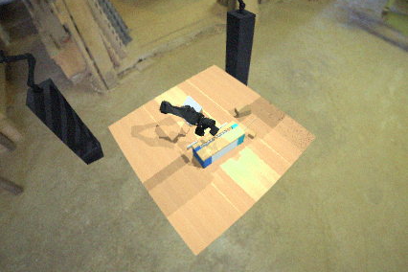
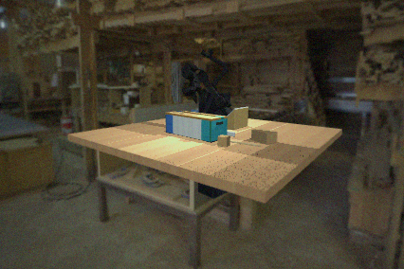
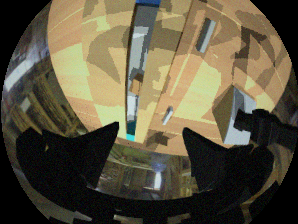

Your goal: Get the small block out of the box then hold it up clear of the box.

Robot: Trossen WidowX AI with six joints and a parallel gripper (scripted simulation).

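Note:
The long box (image 1: pixel 217 147) (image 2: pixel 187 126) (image 3: pixel 156 75) stands upright on the table, with a blue end (image 1: pixel 203 159) (image 2: pixel 169 123) and a teal end (image 2: pixel 219 128) (image 3: pixel 131 137). In the wrist view a small orange-brown block (image 3: pixel 135 85) shows through the narrow slot along the box top, nearer the teal end. Whether it rests on the shelf is hard to tell. My gripper (image 1: pixel 207 133) (image 3: pixel 151 128) is open and empty, above the back long side of the box. Its fingertips are too dark to make out in the exterior view.
A small tan cube (image 1: pixel 252 134) (image 2: pixel 224 140) stands on the table just off the teal end. A larger tan block (image 1: pixel 242 110) (image 2: pixel 264 135) stands farther off. An upright wedge-like panel (image 1: pixel 192 103) (image 2: pixel 238 118) (image 3: pixel 235 122) and a grey bar (image 3: pixel 206 36) are behind the box.

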